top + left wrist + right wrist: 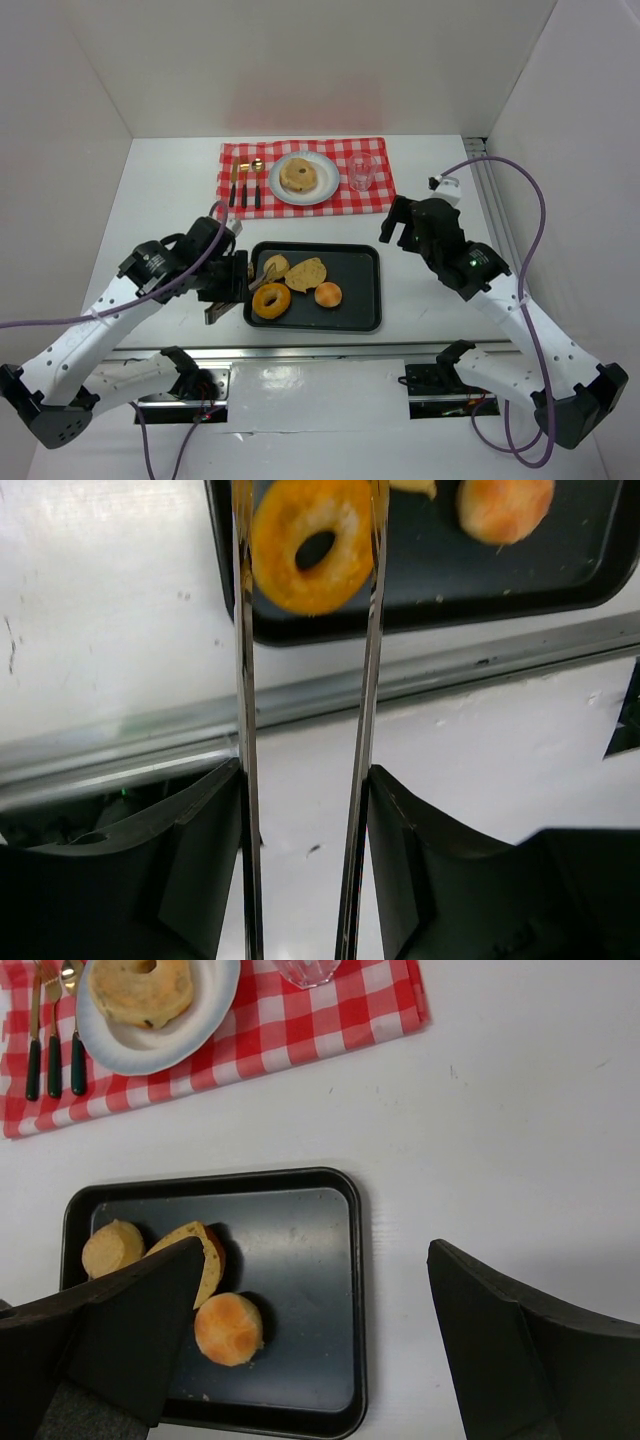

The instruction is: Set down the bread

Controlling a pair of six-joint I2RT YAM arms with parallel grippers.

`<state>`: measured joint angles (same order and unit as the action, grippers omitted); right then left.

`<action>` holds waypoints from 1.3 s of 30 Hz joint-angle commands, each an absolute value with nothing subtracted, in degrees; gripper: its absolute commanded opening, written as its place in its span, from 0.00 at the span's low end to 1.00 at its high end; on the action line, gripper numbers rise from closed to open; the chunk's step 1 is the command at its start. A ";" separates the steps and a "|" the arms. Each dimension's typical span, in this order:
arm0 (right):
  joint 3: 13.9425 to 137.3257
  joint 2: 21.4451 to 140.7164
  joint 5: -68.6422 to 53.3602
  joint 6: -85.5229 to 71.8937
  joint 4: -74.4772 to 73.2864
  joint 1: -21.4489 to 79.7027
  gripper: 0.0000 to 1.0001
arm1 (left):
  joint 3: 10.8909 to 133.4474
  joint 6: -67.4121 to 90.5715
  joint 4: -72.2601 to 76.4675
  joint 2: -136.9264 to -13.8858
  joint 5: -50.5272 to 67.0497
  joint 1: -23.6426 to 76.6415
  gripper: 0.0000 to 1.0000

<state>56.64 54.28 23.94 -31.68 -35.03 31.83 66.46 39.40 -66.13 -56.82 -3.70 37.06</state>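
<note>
Overhead and wrist views of the bread-placing set-up. A black rectangular metal tray (358, 300) lies on the white tabletop (160, 190) just ahead of the arm bases and carries four pieces: a golden ring-shaped bread (271, 301) at its near left corner, a small tan roll (275, 266) behind it, a pale wedge-shaped slice (306, 273) near the centre, and a round orange-brown bun (328, 294) to the right of the ring. The left fingers (205, 850) pinch a pair of long silver metal tongs (243, 680) from outside. The two tong arms are apart and reach over the tray's rim, one on either side of the golden ring-shaped bread; whether they press on it cannot be told. The right fingers (130, 1320) are spread wide and hold nothing, poised above the tabletop by the tray's far right corner. Beyond the tray, a red-and-white checked cloth (375, 200) bears a white round plate (328, 180) with a second, paler ring-shaped bread (298, 176) on it, dark-handled cutlery (245, 185) to the plate's left and a clear glass (361, 171) to its right.
</note>
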 commanded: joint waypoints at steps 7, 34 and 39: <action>56.95 55.02 22.50 -31.90 -31.73 31.55 1.00 | 62.94 46.23 -72.87 -55.28 -6.94 39.99 0.60; 55.28 53.44 22.50 -31.90 -31.73 31.55 1.00 | 60.90 47.38 -66.80 -54.23 -6.15 41.04 0.55; 55.28 53.44 22.50 -31.90 -31.73 31.55 1.00 | 59.68 46.85 -67.32 -56.60 -4.83 41.04 0.55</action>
